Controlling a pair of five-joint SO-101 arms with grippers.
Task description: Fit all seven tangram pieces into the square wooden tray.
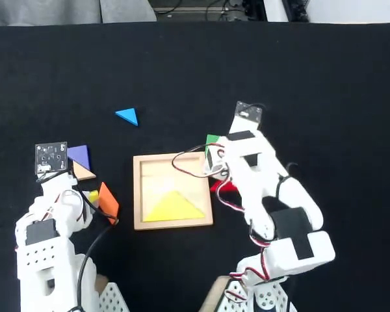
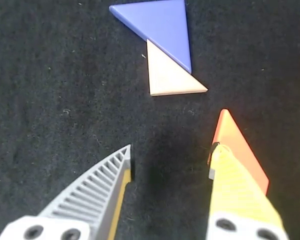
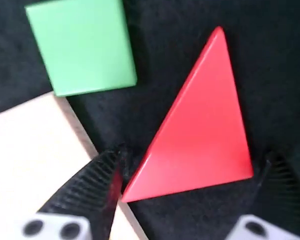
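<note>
On the black counter (image 1: 325,78), between the two arms, a square wooden tray (image 1: 138,195) of pale wood with a raised rim, holding one large yellow triangle (image 1: 173,207) flat against its near side. Outside it, six flat coloured pieces: a small blue triangle (image 1: 127,116) well apart beyond the far left corner; a purple triangle (image 2: 160,25) touching a bare-wood triangle (image 2: 167,75) along one edge, left of the tray; an orange piece (image 2: 240,145) near the left rim; a green square (image 3: 82,45) at the far right corner; a red triangle (image 3: 197,125) beside the right rim. Left tool (image 2: 170,155) partly open, yellow finger lying over the orange piece. Right tool (image 3: 195,160) spread wide, one finger on either side of the red triangle.
</note>
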